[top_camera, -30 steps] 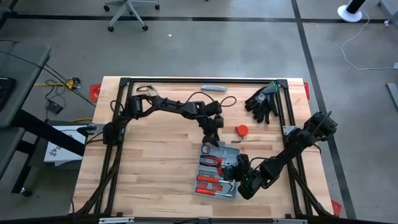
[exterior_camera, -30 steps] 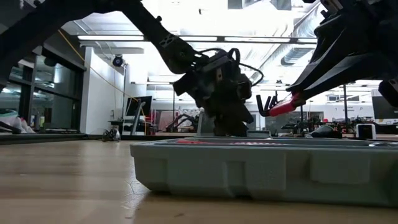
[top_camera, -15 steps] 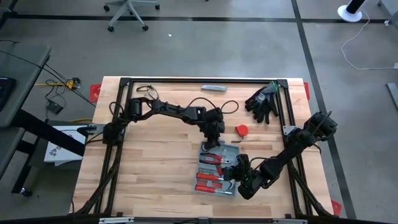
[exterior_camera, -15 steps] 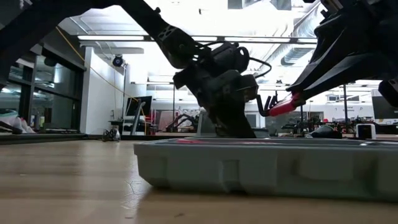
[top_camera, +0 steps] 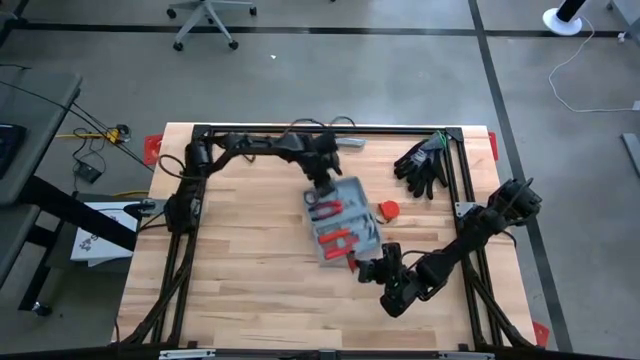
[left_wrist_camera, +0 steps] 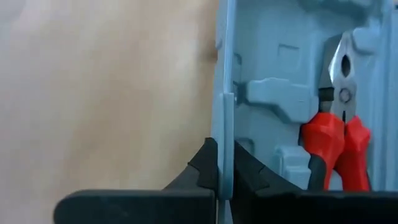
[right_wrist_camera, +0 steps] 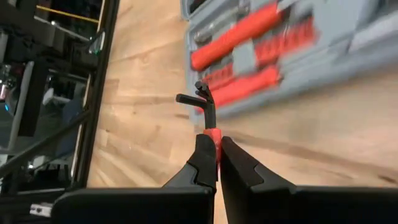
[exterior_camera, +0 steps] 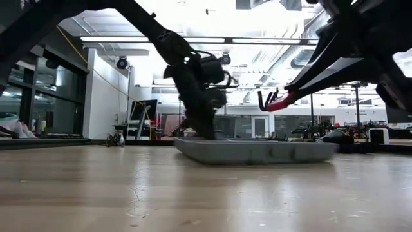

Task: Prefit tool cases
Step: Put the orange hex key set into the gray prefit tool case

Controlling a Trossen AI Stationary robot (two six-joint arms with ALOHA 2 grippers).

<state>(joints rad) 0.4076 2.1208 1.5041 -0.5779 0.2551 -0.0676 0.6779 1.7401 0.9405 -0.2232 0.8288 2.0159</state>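
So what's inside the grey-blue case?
Inside the tool case: red-handled pliers and more red-handled tools in moulded recesses. The left gripper pinches its rim; the rest stays unclear.

Blurred by motion in the high view: tool case [top_camera: 340, 222], with red-handled tools inside smeared past telling apart; likewise smeared in the right wrist view. Cut off by the left wrist picture's edge: most of the case, and the pliers [left_wrist_camera: 336, 134] at their handles. Hidden in the low view behind the case's wall: its whole contents.
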